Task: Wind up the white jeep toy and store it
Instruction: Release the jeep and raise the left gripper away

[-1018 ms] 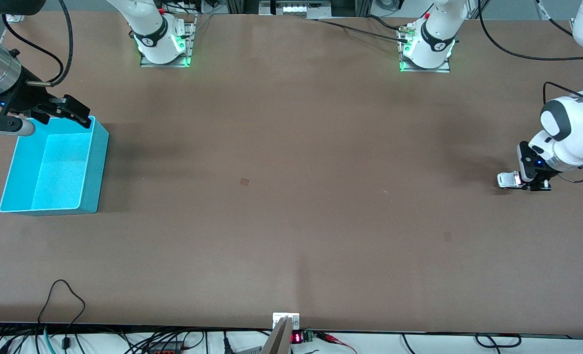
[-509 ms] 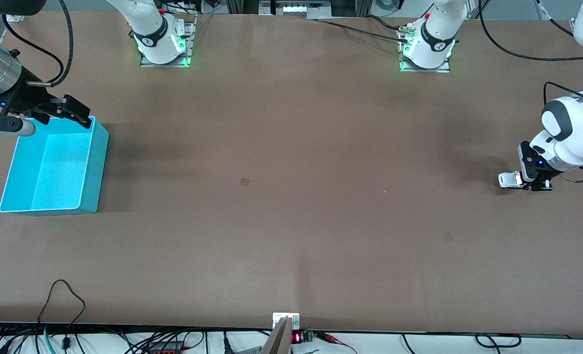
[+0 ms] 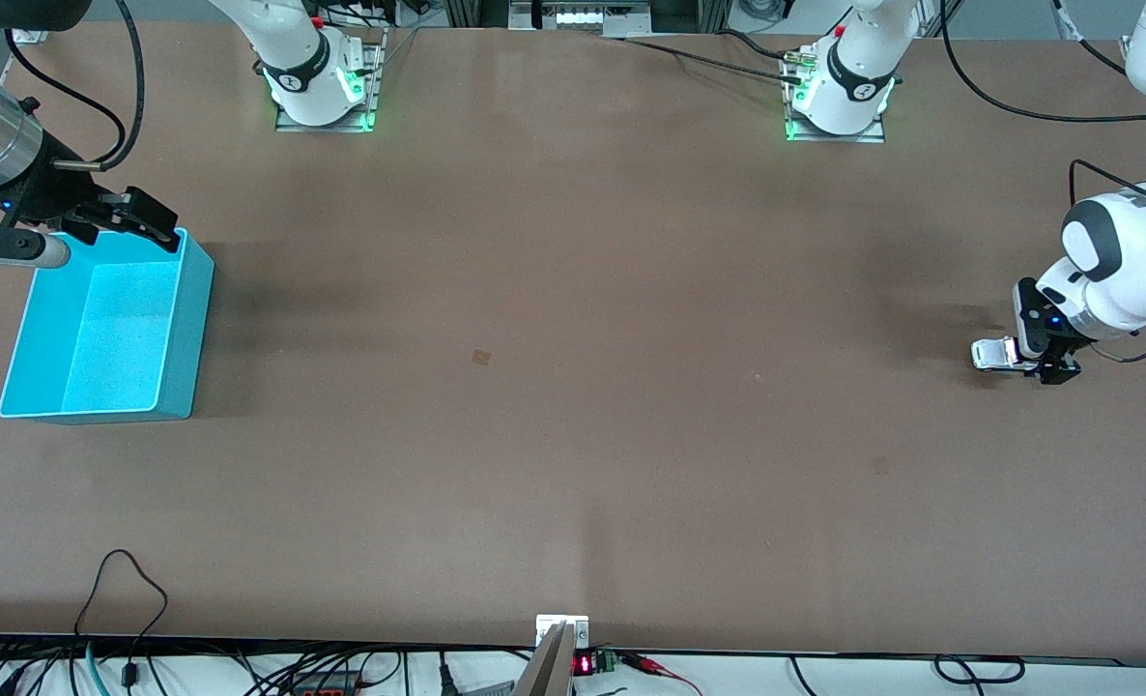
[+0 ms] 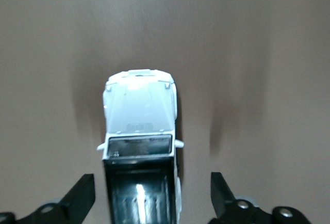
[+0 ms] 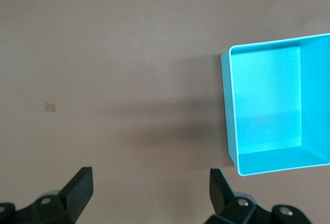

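The white jeep toy point(image 3: 990, 355) stands on the table near the left arm's end, its wheels on the surface. In the left wrist view the white jeep toy point(image 4: 139, 110) shows its white hood and black roof panel. My left gripper point(image 3: 1042, 367) is low around the jeep's rear, open, with a gap between each finger and the body. In that wrist view the left gripper point(image 4: 152, 198) straddles the black roof. My right gripper point(image 3: 143, 224) hangs open and empty high over the table beside the turquoise bin point(image 3: 186, 319). The right gripper point(image 5: 149, 193) looks down on bare table beside the bin point(image 5: 227, 105).
The turquoise bin holds nothing and sits at the right arm's end of the table. Both arm bases point(image 3: 320, 92) stand along the table edge farthest from the front camera. Cables point(image 3: 128, 580) lie along the nearest edge.
My left gripper has opened and let go of the jeep, which now sits slightly closer to the right arm's end. The right arm has not moved.
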Robot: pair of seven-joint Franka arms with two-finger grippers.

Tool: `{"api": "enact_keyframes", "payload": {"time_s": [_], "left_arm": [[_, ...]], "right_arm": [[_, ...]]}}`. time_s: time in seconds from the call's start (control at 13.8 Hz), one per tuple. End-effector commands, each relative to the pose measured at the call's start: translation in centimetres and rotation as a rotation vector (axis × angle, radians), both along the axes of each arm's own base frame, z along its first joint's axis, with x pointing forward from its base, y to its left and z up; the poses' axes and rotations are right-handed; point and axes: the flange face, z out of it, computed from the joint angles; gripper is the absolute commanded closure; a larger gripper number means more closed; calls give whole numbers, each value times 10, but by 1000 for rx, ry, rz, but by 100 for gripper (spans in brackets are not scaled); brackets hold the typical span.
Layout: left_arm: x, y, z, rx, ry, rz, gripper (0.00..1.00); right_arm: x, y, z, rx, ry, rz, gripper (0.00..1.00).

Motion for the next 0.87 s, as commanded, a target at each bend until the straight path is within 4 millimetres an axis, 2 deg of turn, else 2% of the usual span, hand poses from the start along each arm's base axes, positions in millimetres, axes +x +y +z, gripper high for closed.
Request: {"api": "enact_keyframes", "payload": {"time_s": [0.0,0.15,0.44,0.8], "left_arm": [[7,-11,44,11,37,2,0],[18,-21,73,4,106,36,0],[50,-57,123,8,188,152,0],[88,-125,212,69,223,362,0]], "right_arm": [[-1,2,3,10,4,-2,0],[-1,2,3,10,4,-2,0],[-1,2,3,10,4,-2,0],[-1,3,3,12,3,-2,0]]}}
